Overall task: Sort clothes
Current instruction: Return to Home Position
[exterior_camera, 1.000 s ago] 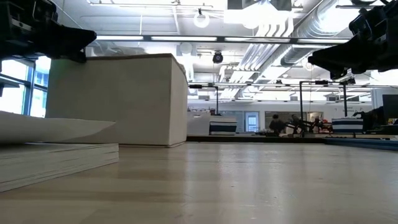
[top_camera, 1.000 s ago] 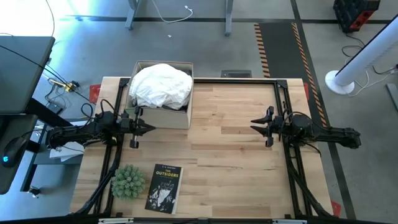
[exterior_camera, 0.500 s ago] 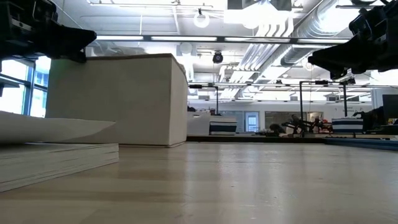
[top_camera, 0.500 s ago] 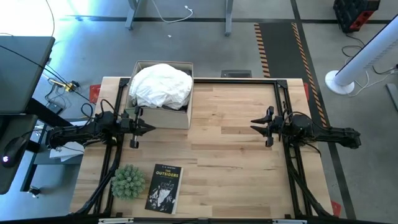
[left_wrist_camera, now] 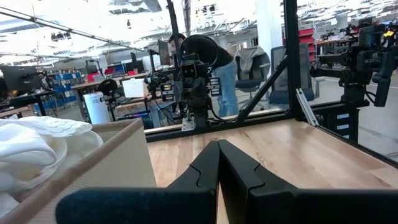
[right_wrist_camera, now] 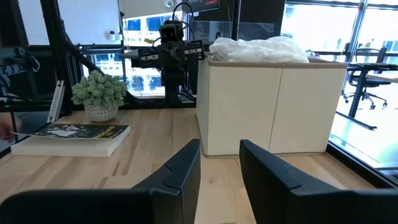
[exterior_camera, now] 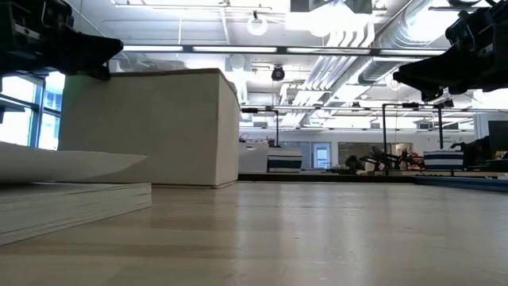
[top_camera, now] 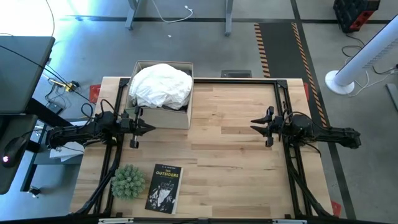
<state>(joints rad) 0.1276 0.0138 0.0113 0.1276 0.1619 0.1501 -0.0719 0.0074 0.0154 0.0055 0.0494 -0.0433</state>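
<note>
The left end effector (top_camera: 147, 129) hovers with its fingers pressed together. The box (top_camera: 168, 119) just beside it holds the white garment (top_camera: 160, 86). The right end effector (top_camera: 255, 126) faces it across the surface (top_camera: 224, 162), fingers spread, well apart from the box.

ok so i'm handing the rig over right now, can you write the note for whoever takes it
Left gripper: shut, empty, raised off the table by the box's near wall.
Right gripper: open, empty, raised over the table's right half.
Clothes: a white garment heaps above the rim of the beige laundry box at the table's far left. Something dark shows beneath it. No loose clothes show on the table.
Also there: a potted plant and the book The Outsiders, near left.
Done: no sorting that shows.
Left: the sorting itself.
</note>
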